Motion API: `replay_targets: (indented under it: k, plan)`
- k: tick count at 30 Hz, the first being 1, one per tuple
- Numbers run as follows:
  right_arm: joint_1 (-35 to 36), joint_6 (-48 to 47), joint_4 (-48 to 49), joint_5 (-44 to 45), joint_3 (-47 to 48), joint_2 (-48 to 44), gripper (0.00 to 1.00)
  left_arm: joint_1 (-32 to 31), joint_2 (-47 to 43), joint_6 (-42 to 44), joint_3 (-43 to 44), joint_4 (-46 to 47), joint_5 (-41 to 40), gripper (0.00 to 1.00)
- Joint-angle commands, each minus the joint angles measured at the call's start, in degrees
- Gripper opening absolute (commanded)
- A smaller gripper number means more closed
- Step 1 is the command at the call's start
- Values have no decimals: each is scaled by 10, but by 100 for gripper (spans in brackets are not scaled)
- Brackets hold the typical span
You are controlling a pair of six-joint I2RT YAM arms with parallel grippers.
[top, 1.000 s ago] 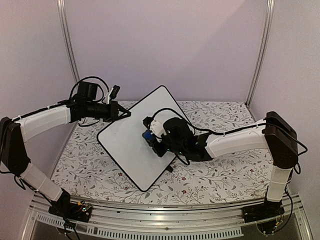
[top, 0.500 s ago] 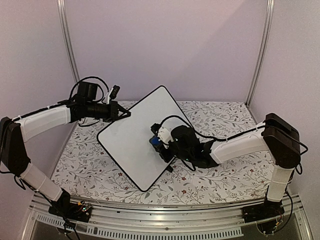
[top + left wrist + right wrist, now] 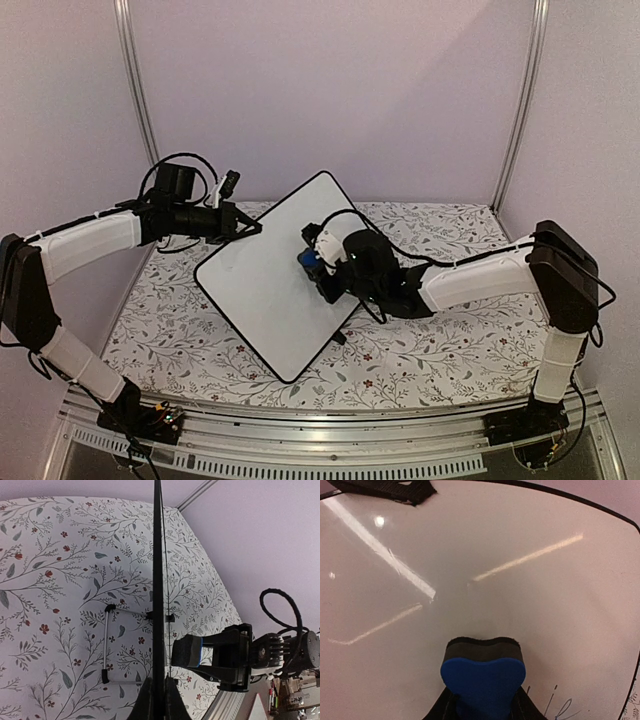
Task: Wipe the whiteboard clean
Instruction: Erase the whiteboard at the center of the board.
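While the floral table [image 3: 440, 350] is carrying the tilted whiteboard [image 3: 262, 290], I am seeing my left gripper [image 3: 250, 229] pinching its far-left rim tight and my right gripper [image 3: 314, 266] clamping a blue eraser [image 3: 483, 672], pressing it against the board beside dark handwriting [image 3: 560, 707].

- The handwriting [image 3: 560, 707] on the whiteboard [image 3: 520, 580] is cut off by the right wrist view's bottom edge.
- The right claw [image 3: 483, 702] is mostly hidden behind the clamped blue eraser [image 3: 483, 672].
- Seen edge-on from the left wrist, the whiteboard's face is hidden.
- From above, its side toward the bench's [image 3: 450, 350] right edge is covered by the right arm [image 3: 470, 280].
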Motion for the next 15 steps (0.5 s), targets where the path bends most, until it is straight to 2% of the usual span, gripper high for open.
replay_targets:
  k: [1, 6, 15]
  plan:
    - [-10, -25, 4, -5, 49, 23, 31, -1, 4, 31, -6, 12, -5, 0]
    - [-12, -21, 3, -14, 42, 33, 31, -1, 4, 32, -6, 11, -7, 0]
    - [-11, 43, 24, -32, -67, 12, 30, 0, 8, 30, -5, 12, -2, 0]
